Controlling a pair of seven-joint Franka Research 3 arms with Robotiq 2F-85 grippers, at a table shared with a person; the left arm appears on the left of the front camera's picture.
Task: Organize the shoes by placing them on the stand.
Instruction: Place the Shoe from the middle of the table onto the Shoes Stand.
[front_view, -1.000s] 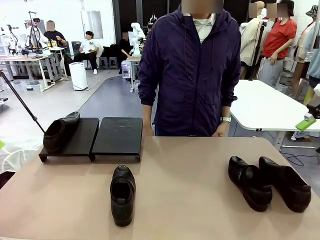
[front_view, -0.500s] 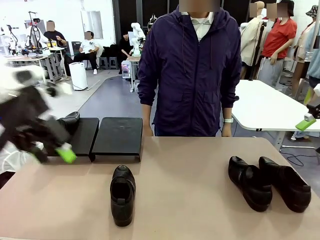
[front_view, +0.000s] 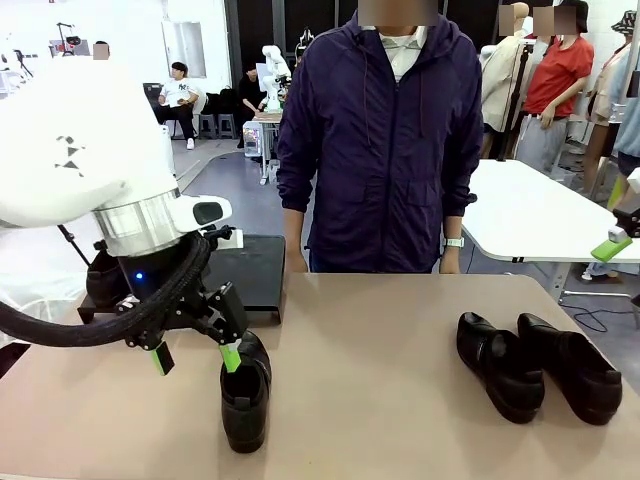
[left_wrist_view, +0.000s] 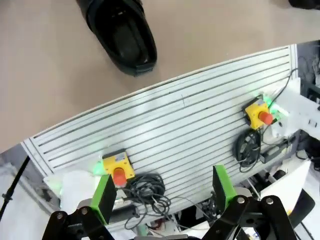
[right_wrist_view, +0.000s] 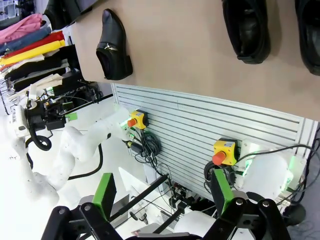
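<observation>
The left claw, jaws wide apart at lower left, should centre over the lone shoe and pinch its sides evenly.

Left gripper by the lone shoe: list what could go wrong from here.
1. The left gripper is open and sits off to one side of the lone shoe; both pads are still well above the table, so closing now would just catch air.
2. The left arm hangs close to the racked shoe on the stand; swinging could knock it off.
</observation>
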